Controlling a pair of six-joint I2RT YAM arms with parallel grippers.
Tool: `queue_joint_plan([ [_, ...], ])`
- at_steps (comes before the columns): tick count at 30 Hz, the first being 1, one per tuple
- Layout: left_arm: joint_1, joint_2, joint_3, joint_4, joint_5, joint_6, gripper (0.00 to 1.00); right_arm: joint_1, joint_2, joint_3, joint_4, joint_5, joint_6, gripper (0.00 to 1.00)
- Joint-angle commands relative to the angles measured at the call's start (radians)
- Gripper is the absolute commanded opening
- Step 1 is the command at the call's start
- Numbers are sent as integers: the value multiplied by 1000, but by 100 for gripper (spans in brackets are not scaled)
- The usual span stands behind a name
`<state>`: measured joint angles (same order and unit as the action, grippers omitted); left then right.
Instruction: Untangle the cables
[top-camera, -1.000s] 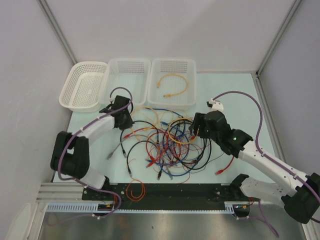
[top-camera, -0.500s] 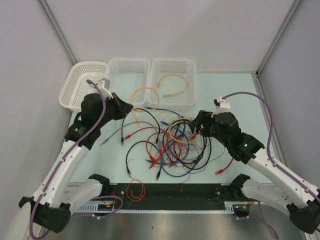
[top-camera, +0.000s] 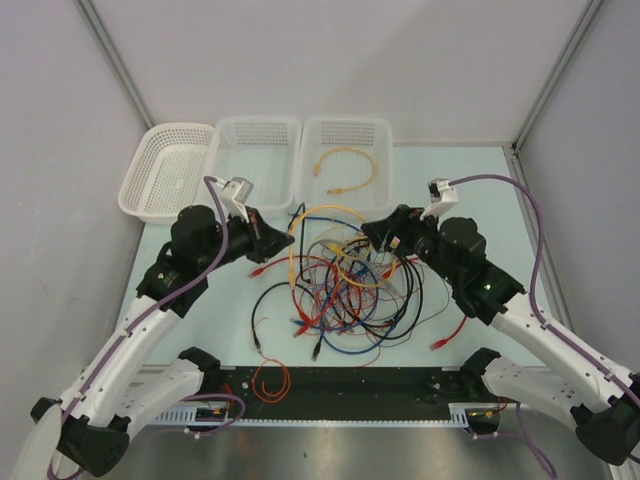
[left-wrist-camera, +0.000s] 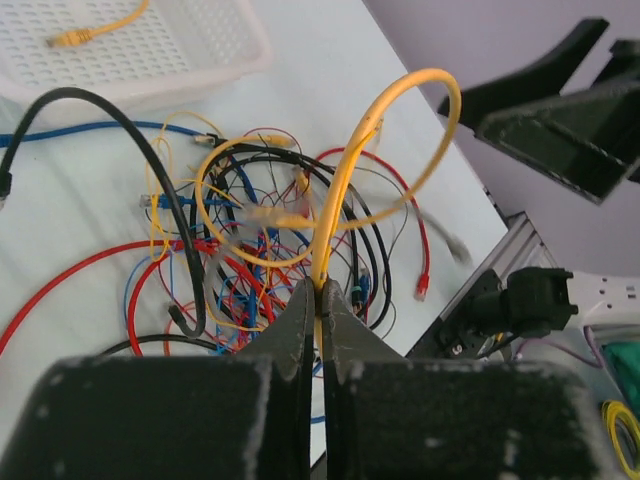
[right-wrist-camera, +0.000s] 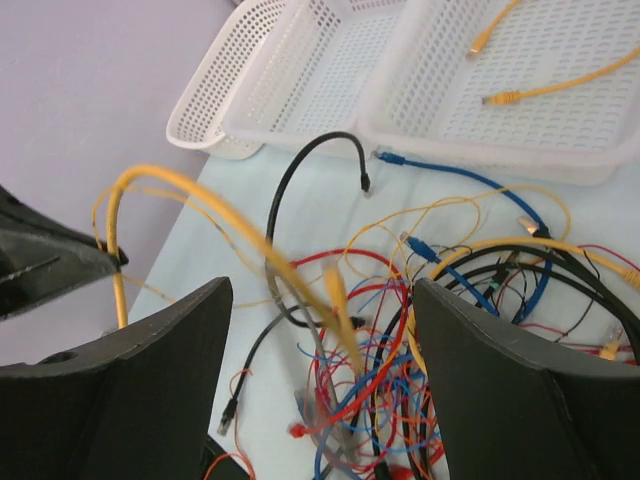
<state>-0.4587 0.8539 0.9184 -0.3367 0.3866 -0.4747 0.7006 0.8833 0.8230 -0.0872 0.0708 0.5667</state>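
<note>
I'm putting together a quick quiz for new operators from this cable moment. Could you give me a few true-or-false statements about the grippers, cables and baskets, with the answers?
1. The left gripper is shut on a yellow cable loop raised above the table. True.
2. The right gripper is clamped on a blue cable. False: its jaws stand wide open above the tangle and hold nothing.
3. A second yellow cable lies in the rightmost basket of the top view. True.
4. Every cable is already sorted into a basket. False: most of them lie tangled together on the table.
</note>
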Motion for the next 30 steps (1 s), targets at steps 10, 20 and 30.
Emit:
queue_joint_plan([
  [10,-9,-38,0,56,87,59,0,-58,178,11,239,-124,-30,63],
  [20,-14,-53,-30,73,100,48,0,-75,186,13,251,-108,-42,26],
  [30,-14,-78,-56,-51,-195,21,100,-69,8,100,36,-8,-57,0],
])
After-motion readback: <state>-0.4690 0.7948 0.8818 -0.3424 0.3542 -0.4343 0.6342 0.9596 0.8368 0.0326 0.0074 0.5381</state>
